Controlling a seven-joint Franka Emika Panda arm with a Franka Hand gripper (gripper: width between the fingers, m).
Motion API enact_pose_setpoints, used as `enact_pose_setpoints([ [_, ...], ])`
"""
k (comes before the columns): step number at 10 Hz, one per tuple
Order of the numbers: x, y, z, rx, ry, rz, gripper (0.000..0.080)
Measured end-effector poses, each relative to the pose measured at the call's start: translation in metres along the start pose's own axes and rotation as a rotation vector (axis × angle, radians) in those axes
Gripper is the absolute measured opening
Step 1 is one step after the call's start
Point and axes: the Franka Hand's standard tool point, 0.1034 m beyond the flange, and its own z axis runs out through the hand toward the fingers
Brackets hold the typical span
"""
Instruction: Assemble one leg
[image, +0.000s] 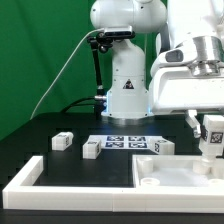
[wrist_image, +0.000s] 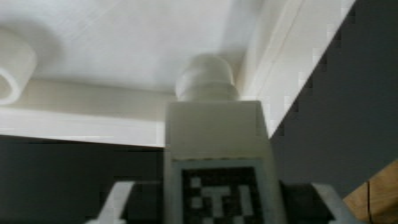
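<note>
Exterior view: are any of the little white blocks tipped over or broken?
Nothing looks broken or spilled. Three loose blocks sit around the marker board, turned different ways, which is just untidy. The leg isn't on the table: the gripper holds it over the white panel.

Bright even light, whites near glare, exterior view sharp enough — wrist view blurred, leg (wrist_image: 219, 140) soft.
</note>
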Motion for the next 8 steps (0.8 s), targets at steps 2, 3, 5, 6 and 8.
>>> enact_pose_setpoints([
  [2, -0.002, 0.0, 0.0, 0.0, -0.001, 0.001, 0.029],
  [3, -0.002, 0.0, 0.0, 0.0, -0.001, 0.001, 0.029],
  [5, 0.005, 0.002, 0.013, 0.0, -0.011, -0.001, 0.029],
  [6, 0.014, 0.003, 0.02, 0.001, -0.005, 0.003, 0.029],
  [8, 0.021, 0.006, 0.028, -0.001, -0.002, 0.005, 0.029],
])
